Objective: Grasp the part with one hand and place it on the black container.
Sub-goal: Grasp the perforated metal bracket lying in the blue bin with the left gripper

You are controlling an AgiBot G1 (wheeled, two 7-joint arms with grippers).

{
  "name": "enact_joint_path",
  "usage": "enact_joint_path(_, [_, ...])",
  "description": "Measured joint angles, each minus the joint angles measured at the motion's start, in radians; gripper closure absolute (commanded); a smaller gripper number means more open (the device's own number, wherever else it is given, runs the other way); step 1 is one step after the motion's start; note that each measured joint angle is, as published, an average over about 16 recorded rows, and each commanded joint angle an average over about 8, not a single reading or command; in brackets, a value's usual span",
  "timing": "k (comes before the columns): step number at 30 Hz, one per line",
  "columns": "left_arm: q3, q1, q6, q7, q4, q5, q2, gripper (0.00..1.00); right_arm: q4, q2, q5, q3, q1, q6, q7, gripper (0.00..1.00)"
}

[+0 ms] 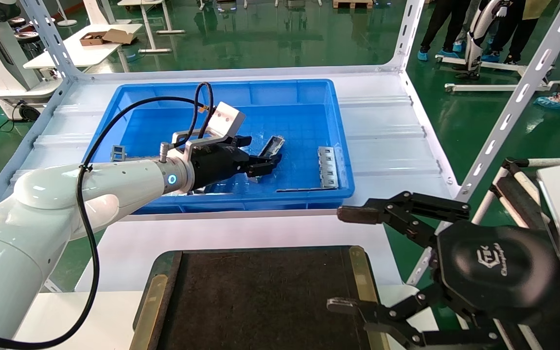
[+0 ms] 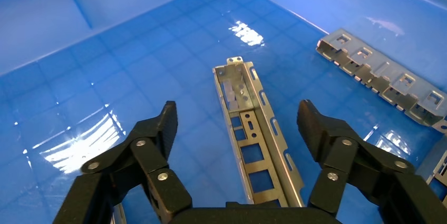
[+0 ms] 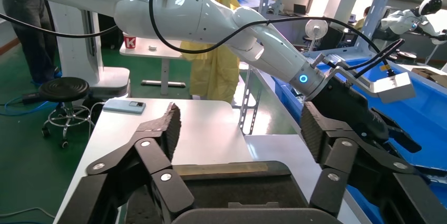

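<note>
Fingers (image 2: 158,129) of your left gripper (image 1: 264,163) are spread wide, straddling the part (image 2: 256,134) without touching it. The part lies on the blue bin (image 1: 221,92) floor, bare floor all around, another strip (image 2: 387,79) at two o'clock. Your right gripper (image 1: 353,260) hangs released beside the black container (image 1: 260,291).

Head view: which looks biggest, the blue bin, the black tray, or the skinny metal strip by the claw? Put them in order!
1. Blue bin, biggest.
2. Black container, partly cut off by the picture's edge and nearer the camera, so these two are unsure.
3. The part, clearly smallest, in front of the open left gripper.
</note>
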Motion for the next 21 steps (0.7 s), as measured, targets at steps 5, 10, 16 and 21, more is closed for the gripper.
enact_joint_path(5, [0.019, 0.000, -0.003, 0.000, 0.009, -0.019, 0.000, 1.00, 0.000, 0.000, 0.000, 0.000, 0.000, 0.000, 0.000, 1.00])
enact_joint_path(10, [0.036, 0.000, -0.006, -0.001, 0.015, -0.037, -0.001, 1.00, 0.000, 0.000, 0.000, 0.000, 0.000, 0.000, 0.000, 1.00])
enact_joint_path(16, [0.055, -0.001, -0.008, -0.002, 0.021, -0.058, -0.002, 1.00, 0.000, 0.000, 0.000, 0.000, 0.000, 0.000, 0.000, 1.00])
enact_joint_path(21, [0.063, -0.007, 0.003, -0.004, 0.026, -0.081, -0.006, 1.00, 0.000, 0.000, 0.000, 0.000, 0.000, 0.000, 0.000, 1.00])
